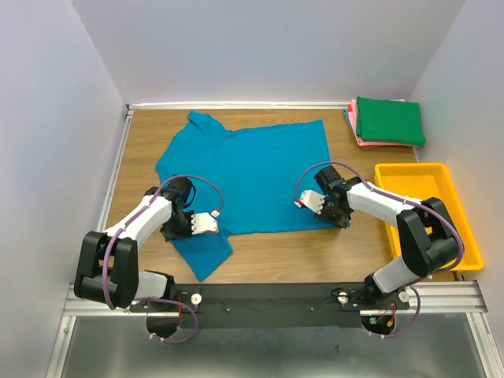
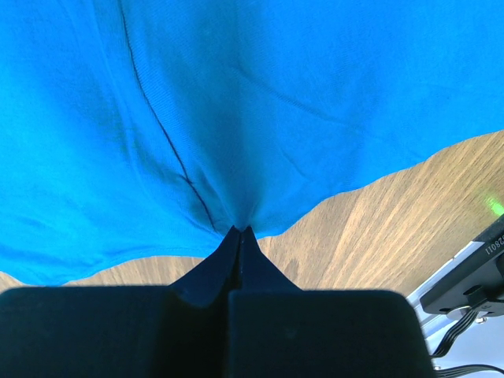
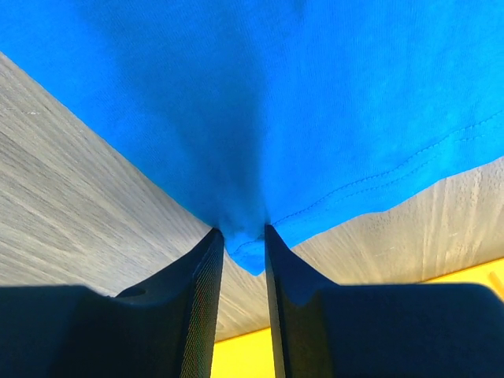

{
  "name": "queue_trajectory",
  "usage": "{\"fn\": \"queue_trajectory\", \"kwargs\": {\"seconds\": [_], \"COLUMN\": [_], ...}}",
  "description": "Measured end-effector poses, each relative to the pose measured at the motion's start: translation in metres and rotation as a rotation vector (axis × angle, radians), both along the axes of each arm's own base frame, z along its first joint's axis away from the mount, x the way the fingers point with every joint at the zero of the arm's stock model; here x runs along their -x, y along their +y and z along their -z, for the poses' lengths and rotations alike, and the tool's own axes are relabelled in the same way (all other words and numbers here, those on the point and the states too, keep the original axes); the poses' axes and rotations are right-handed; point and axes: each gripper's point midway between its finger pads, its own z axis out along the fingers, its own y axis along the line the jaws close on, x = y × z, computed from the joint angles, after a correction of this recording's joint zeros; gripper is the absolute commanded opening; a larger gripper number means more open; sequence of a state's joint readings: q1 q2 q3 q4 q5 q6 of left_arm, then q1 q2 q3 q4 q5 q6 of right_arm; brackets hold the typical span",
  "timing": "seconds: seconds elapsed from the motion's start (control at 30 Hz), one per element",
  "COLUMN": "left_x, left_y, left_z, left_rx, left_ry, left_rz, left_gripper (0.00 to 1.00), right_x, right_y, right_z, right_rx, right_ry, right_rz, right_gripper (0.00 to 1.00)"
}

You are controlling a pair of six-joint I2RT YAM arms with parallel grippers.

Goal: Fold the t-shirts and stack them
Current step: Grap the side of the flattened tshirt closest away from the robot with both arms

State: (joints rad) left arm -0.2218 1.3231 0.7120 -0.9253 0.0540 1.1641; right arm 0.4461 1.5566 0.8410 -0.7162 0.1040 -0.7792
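Note:
A teal-blue t-shirt (image 1: 244, 169) lies spread on the wooden table, with one sleeve pointing toward the near edge. My left gripper (image 1: 206, 223) sits at the shirt's near-left edge. In the left wrist view it (image 2: 239, 230) is shut on a pinch of the cloth (image 2: 236, 118), which puckers into the tips. My right gripper (image 1: 305, 201) is at the near-right corner of the hem. In the right wrist view its jaws (image 3: 242, 230) stand narrowly apart, around the bunched hem corner (image 3: 246, 250). A folded dark green shirt (image 1: 390, 120) lies on folded pink shirts (image 1: 370, 142) at the back right.
A yellow plastic tray (image 1: 409, 175) stands at the right edge of the table (image 1: 315, 252), close to my right arm. White walls close in the table on the left, back and right. A black rail runs along the near edge.

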Motion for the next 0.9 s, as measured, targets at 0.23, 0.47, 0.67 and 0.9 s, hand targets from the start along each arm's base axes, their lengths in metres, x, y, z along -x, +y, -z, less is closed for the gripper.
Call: {"fn": "queue_trajectory", "kwargs": {"seconds": [0.23,0.47,0.67,0.9], "left_x": [0.000,-0.022,-0.028,-0.023], "left_y": [0.002,0.008,0.015,0.024], "left_z": [-0.004,-0.033,-0.054,-0.064], "left_rx": [0.011,0.050,0.075,0.080], "left_ry": [-0.004,-0.078,-0.136,-0.145], "left_rz": [-0.012,-0.057,-0.083,-0.098], "left_gripper": [0.00,0.00,0.00,0.00], "right_x": [0.005,0.006,0.010,0.019], "right_y": [-0.003,-0.003,-0.004,-0.007], "right_z": [0.001,-0.004,-0.022,-0.040], "right_rx": [-0.001,-0.007,-0.026,-0.044], "right_ry": [-0.009,-0.019,-0.053,-0.073], "right_rz": [0.002,0.010,0.021,0.037], "right_gripper": [0.11,0.01,0.01,0.00]}}
